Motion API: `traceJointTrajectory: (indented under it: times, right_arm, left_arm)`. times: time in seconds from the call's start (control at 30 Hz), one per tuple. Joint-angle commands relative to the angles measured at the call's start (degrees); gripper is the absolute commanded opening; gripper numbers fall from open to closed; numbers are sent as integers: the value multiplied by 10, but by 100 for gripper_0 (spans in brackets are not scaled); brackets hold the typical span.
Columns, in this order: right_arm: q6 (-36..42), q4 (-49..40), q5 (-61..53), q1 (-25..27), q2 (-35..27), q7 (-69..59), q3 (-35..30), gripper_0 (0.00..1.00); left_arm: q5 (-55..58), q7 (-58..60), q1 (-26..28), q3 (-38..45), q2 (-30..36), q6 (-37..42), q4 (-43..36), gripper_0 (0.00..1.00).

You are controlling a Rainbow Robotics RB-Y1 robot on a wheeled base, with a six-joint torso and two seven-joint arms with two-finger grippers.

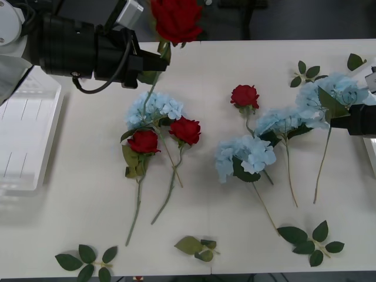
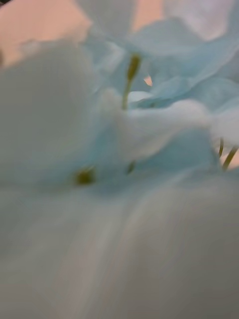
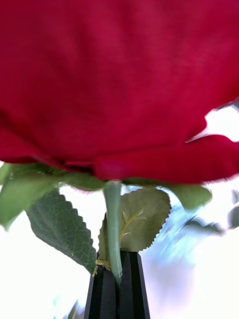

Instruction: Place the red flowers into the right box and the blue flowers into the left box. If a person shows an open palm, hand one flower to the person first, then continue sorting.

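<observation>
- Two arms reach over the white table (image 1: 200, 106): the left arm stretches in level from the left edge, and its gripper (image 1: 163, 59) is clamped on the stem of a red rose (image 1: 176, 19) raised above the table's far edge.
- Black fingers (image 3: 105, 289) pinch the green stem just under the bloom.
- At the right edge, the right gripper (image 1: 335, 122) sits against a blue hydrangea (image 1: 332, 91), probably around its stem; I cannot tell its opening.
- Three roses (image 1: 185, 130) and three more hydrangeas (image 1: 245, 155) lie mid-table.
- One white bin (image 1: 29, 135) stands left.
</observation>
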Motion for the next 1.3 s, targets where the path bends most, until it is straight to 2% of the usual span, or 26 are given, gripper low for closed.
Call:
traceJointTrajectory:
  times: [0.03, 0.23, 0.4, 0.43, 0.47, 0.5, 0.53, 0.57, 0.6, 0.67, 0.83, 1.07, 1.2, 1.3]
  right_arm:
    - [-36, -16, 75, 2, 9, 40, 22, 0]
    - [-85, -16, 182, 2, 14, 46, 51, 0]
    - [-106, -15, 191, 2, 24, 56, 54, 1]
    - [-108, -15, 189, 2, 25, 57, 54, 5]
    - [-112, -15, 188, 2, 25, 62, 54, 21]
    - [-113, -15, 187, 2, 25, 67, 54, 21]
    - [-114, -15, 187, 2, 25, 68, 54, 43]
    - [-113, -15, 187, 2, 25, 72, 54, 43]
    - [-113, -15, 187, 2, 25, 76, 54, 62]
    - [-113, -15, 187, 3, 25, 81, 54, 69]
    - [-70, -15, 152, 3, 25, 100, 39, 72]
    - [96, -15, -37, 8, 23, 173, -36, 72]
    - [85, -15, -175, 26, 21, 201, -23, 72]
    - [21, -16, -286, 37, 21, 248, 28, 72]
  left_arm:
    - [58, -75, 5, -4, -54, -16, 5, 0]
    - [85, -126, 12, -5, -78, -32, 5, 0]
    - [101, -131, 18, -5, -78, -32, 5, 0]
    - [102, -133, 19, -6, -78, -32, 5, 0]
    - [103, -135, 20, -5, -78, -32, 5, 0]
    - [103, -138, 20, -6, -78, -32, 5, 0]
    - [103, -138, 20, -6, -78, -32, 5, 0]
    - [103, -140, 20, -6, -78, -32, 5, 0]
    - [103, -140, 21, -5, -78, -32, 5, 0]
    - [103, -141, 21, -6, -78, -32, 5, 0]
    - [105, -143, 21, -5, -78, -35, 5, 0]
    - [104, -145, 21, -6, -78, -36, 5, 0]
    - [104, -147, 21, -8, -78, -35, 5, 0]
    - [104, -146, 21, -8, -78, -35, 5, 0]
